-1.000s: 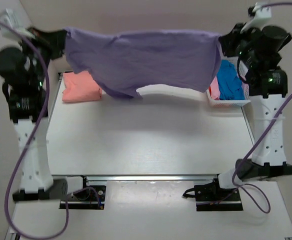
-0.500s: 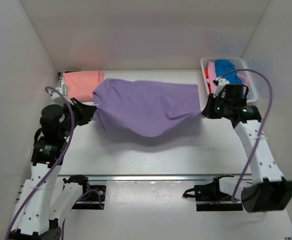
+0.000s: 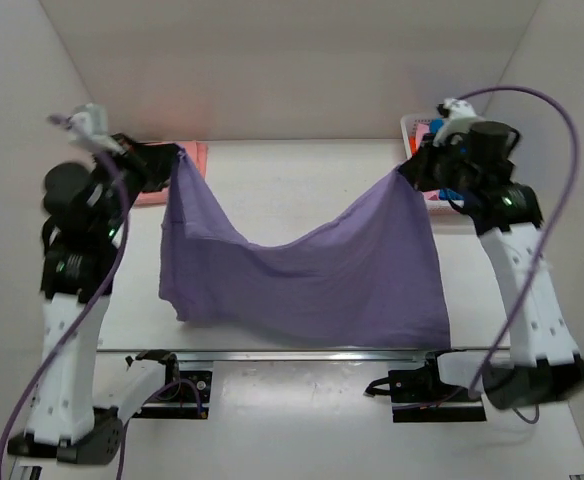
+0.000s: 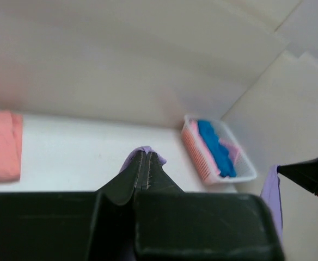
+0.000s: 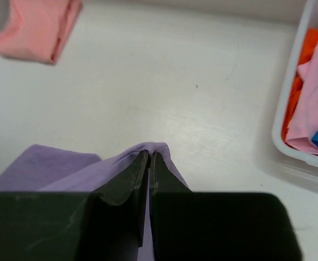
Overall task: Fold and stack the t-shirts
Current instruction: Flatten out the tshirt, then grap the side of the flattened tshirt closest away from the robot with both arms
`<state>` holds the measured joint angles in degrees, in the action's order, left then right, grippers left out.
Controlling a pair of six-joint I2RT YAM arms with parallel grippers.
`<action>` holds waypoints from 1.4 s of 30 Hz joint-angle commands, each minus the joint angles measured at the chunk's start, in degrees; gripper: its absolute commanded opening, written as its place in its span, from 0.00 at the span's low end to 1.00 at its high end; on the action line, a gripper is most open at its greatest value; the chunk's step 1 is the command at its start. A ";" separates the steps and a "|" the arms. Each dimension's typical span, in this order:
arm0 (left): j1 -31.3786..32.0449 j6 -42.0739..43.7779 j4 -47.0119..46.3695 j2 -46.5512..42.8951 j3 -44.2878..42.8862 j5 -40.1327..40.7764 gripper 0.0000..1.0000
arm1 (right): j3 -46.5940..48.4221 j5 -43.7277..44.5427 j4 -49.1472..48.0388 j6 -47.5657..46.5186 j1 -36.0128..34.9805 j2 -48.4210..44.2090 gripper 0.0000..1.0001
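Spreading step: lavender t-shirt (image 3: 302, 270) hung mid-frame, corners pinched in left gripper (image 3: 177, 158) and right gripper (image 3: 405, 172); likely next, lowering flat.

Lavender t-shirt (image 3: 307, 280) aloft between both jaws

**A:** What colour is the big t-shirt (image 3: 302, 270) showing?

**B:** It's showing plain lavender-purple all over, with no print.

**A:** And the folded shirt (image 5: 36, 27)?

**B:** That one is showing salmon-pink, also plain.

**A:** How is the basket (image 4: 246, 173) looking?

**B:** It's looking white with a lattice pattern. A blue shirt (image 4: 213, 147), a pink shirt (image 5: 317, 95) and an orange shirt (image 5: 294, 103) are showing inside it.

**A:** The grippers?

**B:** The left gripper (image 4: 144, 163) and right gripper (image 5: 149, 160) are both showing black. The table (image 3: 292, 180) is looking plain white.
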<state>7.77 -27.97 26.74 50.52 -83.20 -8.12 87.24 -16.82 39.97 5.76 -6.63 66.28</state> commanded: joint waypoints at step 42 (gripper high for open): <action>1.90 -4.90 3.57 -20.11 55.25 -9.63 0.00 | -37.67 -1.38 2.57 -2.16 9.53 8.87 0.01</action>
<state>9.52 -30.52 31.33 31.59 -29.26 -15.46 51.55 -19.11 41.87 3.18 1.50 74.85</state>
